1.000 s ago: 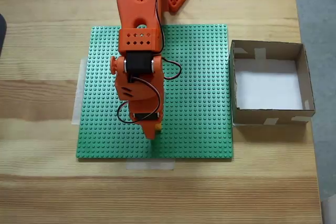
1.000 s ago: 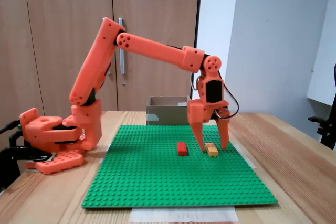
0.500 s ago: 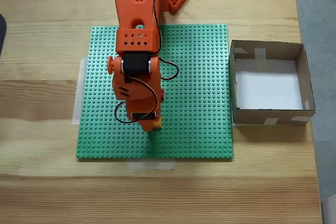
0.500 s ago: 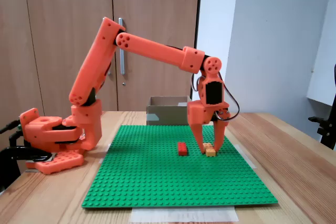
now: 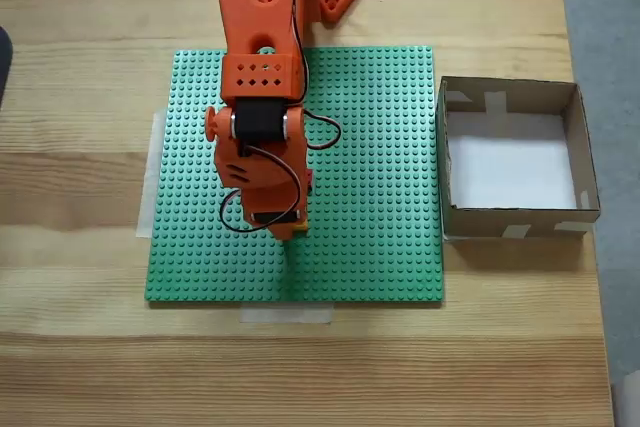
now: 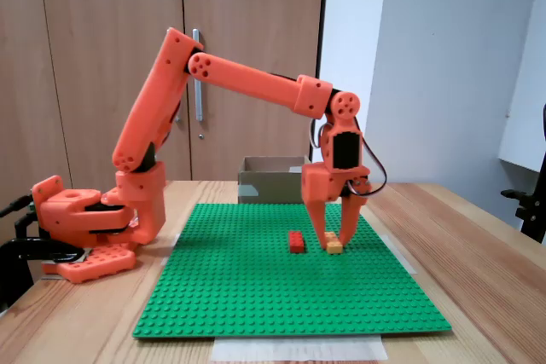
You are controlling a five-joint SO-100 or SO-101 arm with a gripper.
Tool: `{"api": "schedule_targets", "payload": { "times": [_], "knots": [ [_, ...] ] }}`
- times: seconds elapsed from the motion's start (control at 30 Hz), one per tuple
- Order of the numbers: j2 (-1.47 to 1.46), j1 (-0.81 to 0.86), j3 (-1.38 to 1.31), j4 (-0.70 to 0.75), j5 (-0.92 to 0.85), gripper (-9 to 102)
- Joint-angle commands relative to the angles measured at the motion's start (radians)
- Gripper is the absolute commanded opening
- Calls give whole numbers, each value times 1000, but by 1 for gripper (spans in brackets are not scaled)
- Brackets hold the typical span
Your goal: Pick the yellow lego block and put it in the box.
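Wooden counter [image 5: 80, 367] bore the green baseplate [image 6: 256, 296]; the tool [image 6: 333, 245] was clamped on the yellow lego block [image 6: 333, 245], best lifted straight.

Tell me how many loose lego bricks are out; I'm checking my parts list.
2. The yellow lego block sits on the green baseplate between the gripper fingers; the red brick lies beside it. The arm may hide others in the top-down fixed view.
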Motion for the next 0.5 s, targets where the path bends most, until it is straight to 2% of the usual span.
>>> {"api": "schedule_targets", "payload": {
  "times": [0.0, 0.3, 0.47],
  "knots": [
    [110, 3, -3, 5, -3, -1],
    [345, -9, 72, -14, -20, -1],
    [591, -91, 173, 6, -44, -1]
  ]
}}
